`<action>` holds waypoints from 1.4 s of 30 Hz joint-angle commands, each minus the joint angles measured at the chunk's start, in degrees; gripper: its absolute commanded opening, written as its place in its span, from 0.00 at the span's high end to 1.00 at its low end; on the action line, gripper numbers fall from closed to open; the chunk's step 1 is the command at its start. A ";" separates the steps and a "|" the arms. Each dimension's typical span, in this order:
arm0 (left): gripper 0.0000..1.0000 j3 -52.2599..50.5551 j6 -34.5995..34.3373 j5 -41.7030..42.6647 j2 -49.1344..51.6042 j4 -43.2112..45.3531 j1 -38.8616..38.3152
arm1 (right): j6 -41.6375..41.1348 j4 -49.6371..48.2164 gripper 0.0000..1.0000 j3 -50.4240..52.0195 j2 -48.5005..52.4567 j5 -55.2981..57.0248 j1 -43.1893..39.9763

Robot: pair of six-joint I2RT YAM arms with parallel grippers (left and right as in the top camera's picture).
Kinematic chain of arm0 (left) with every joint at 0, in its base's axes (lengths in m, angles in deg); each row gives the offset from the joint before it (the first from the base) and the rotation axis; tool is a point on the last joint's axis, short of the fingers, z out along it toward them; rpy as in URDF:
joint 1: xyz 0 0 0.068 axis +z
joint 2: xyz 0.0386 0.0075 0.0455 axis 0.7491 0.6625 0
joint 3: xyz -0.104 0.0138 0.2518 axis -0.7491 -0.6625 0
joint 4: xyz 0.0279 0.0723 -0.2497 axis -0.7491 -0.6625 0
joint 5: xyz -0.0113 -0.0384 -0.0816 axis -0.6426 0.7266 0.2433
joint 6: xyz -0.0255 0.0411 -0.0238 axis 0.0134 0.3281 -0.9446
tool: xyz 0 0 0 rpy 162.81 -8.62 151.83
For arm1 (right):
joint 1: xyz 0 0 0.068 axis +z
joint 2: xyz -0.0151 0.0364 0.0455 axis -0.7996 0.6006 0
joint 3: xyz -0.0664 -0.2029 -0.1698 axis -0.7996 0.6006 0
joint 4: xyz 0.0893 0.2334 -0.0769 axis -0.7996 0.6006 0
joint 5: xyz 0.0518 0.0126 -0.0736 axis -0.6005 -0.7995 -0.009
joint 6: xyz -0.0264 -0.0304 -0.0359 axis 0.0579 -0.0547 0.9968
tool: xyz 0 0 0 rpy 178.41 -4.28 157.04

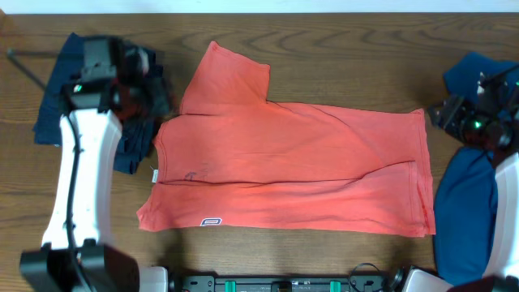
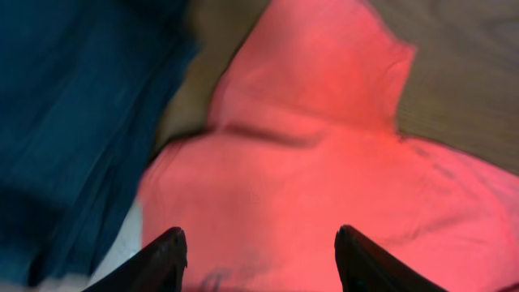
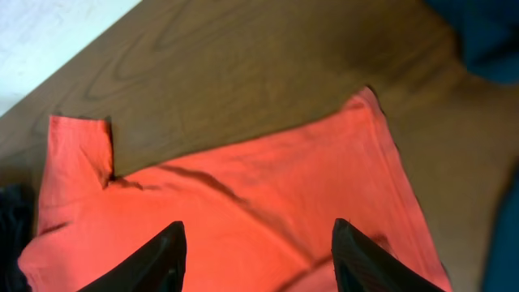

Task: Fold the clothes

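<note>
**A:** Where do your clothes lie?

**B:** On the wooden table (image 1: 340,61), your coral-red T-shirt (image 1: 300,158) is spread in the middle, with one sleeve out at the far side. The blue garment (image 1: 464,215) is at the right end and the dark navy garment (image 1: 130,150) at the left.

**A:** And your claws?

**B:** Your left gripper (image 2: 259,259) and right gripper (image 3: 258,255) both stand apart over the shirt, holding nothing.

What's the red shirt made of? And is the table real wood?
The coral-red T-shirt looks like soft, matte knit cloth, likely cotton: it lies limp, with gentle creases and stitched hems. The table looks like dark brown wood with a smooth finish: grain lines and swirls run across it, though it may be only a printed wood-look layer.
</note>
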 commanded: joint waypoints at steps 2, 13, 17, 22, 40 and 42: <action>0.40 2.25 3.30 -0.11 8.02 5.86 -2.97 | -2.10 -3.15 0.43 -0.46 7.54 -0.94 1.18; 0.32 2.23 5.51 -2.34 24.06 30.64 -6.36 | -0.85 -3.34 0.45 -0.39 14.88 -1.03 1.18; 0.28 2.23 5.68 -2.34 29.00 40.00 -6.36 | -0.55 -3.04 0.45 -0.39 14.86 -1.01 1.18; 0.29 2.23 5.84 -2.34 33.81 48.83 -6.36 | -0.55 -1.92 0.45 -0.35 14.86 -0.79 1.18; 0.59 2.23 7.39 -2.23 42.36 57.99 -6.36 | -0.59 1.97 0.51 -0.35 14.86 0.72 1.18; 0.73 2.23 7.39 -0.61 41.94 58.01 -6.36 | -0.59 2.16 0.51 -0.35 14.86 0.72 1.18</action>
